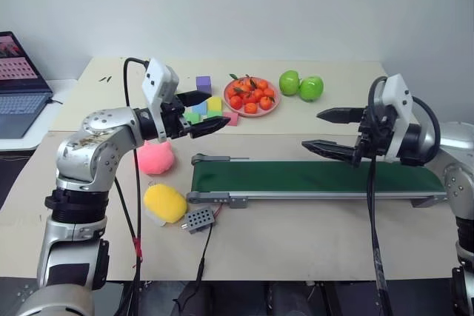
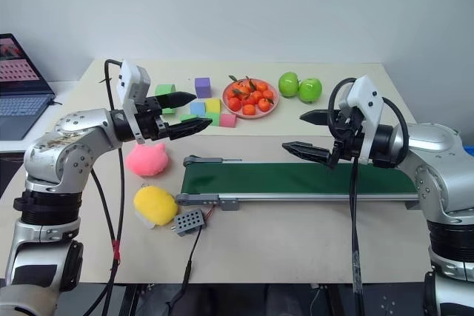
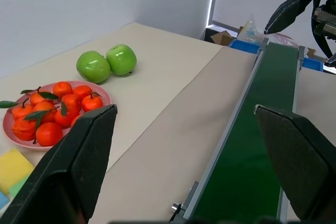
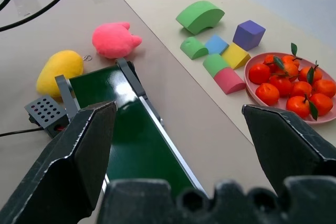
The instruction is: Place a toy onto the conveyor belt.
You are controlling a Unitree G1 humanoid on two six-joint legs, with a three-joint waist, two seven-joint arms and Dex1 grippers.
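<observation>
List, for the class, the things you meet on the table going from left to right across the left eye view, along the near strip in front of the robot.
Yellow toy → small grey perforated box → conveyor belt, running on towards the right edge of the table.

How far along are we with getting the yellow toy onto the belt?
Nothing is done yet: the yellow toy lies on the table beside the conveyor belt, whose green surface is bare. Nothing is in hand: the left gripper and the right gripper both hover open and empty. Reaching, grasping and placing all remain.
</observation>
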